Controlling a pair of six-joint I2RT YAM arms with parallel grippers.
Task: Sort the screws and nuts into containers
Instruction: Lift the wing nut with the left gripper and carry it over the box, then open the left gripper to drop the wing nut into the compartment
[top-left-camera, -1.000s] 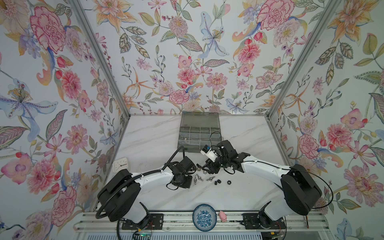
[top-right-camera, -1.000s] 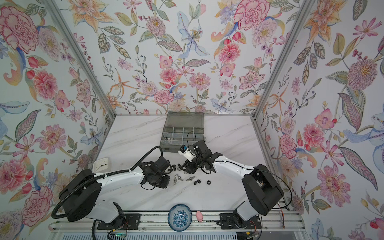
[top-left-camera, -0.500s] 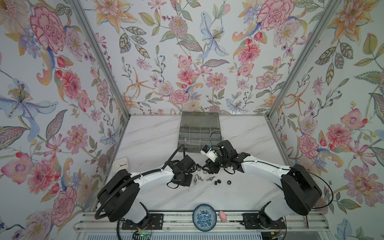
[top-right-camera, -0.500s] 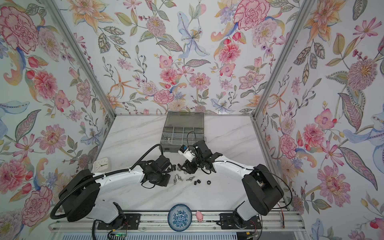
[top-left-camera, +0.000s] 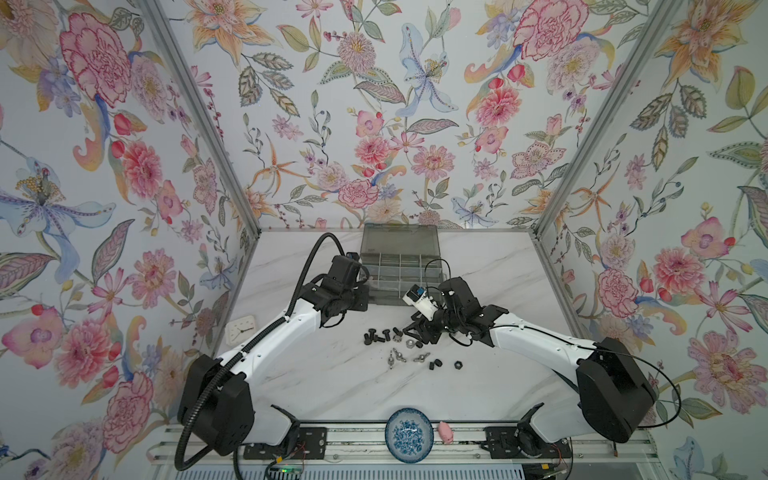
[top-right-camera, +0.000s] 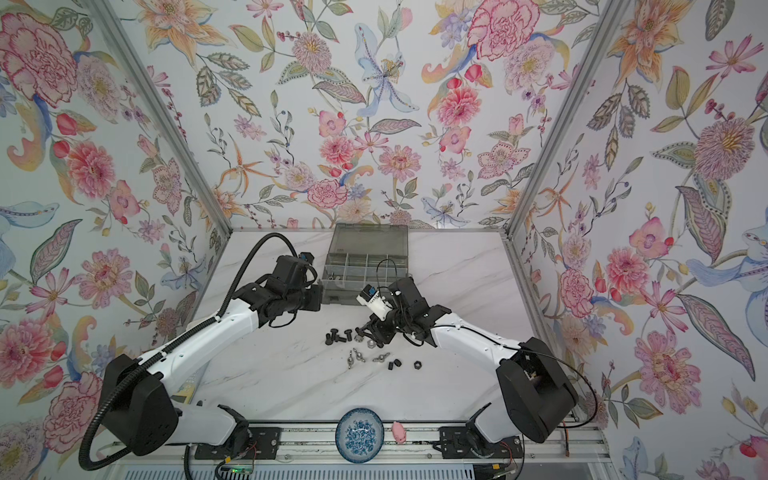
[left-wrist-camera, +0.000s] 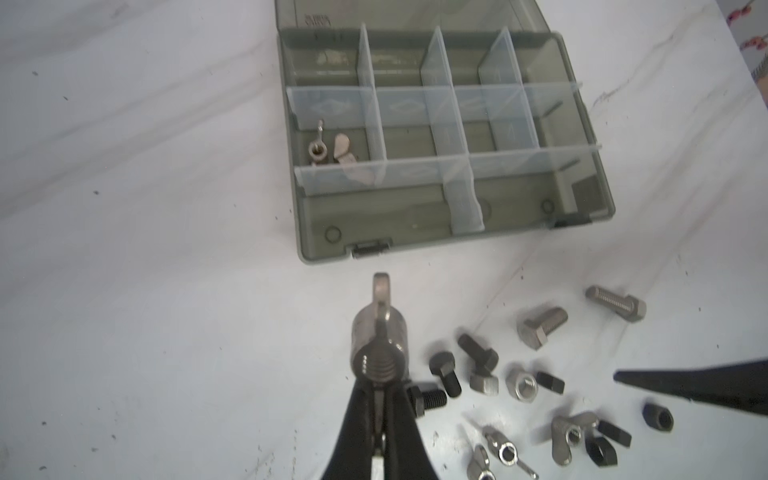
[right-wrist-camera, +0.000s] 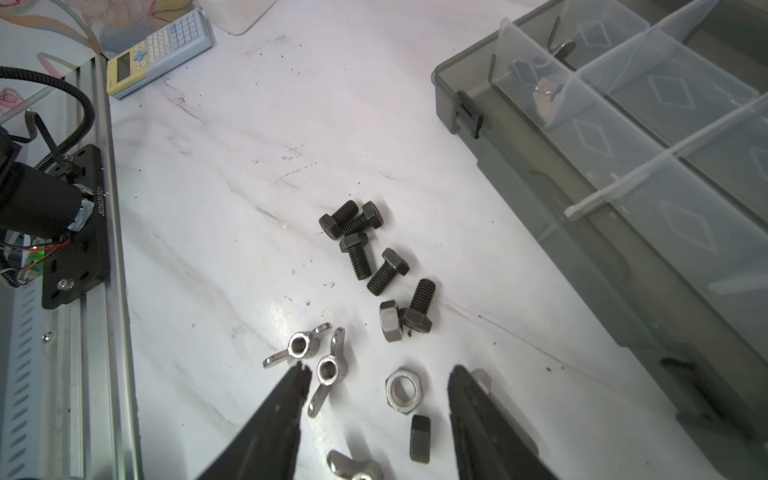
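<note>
While my left arm reaches toward the near corner of the organizer box (left-wrist-camera: 415, 243), my left jaws clamp a silver wing nut (left-wrist-camera: 377, 332) above the tabletop (left-wrist-camera: 166, 291) | ear-to-ear axis in line with jaws, free ear toward box | right jaws half apart, empty, low over loose nuts (right-wrist-camera: 401, 390).

White arm shells (top-left-camera: 536, 343), matte black joint housings (top-left-camera: 611, 395), a ribbed black cable conduit (top-left-camera: 312, 255) on the left arm, black tapered tool fingers (right-wrist-camera: 274, 424).

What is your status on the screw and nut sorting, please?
Left hand shut on a wing nut, short of the organizer box. Right hand open above a silver hex nut. Path to box clear.
</note>
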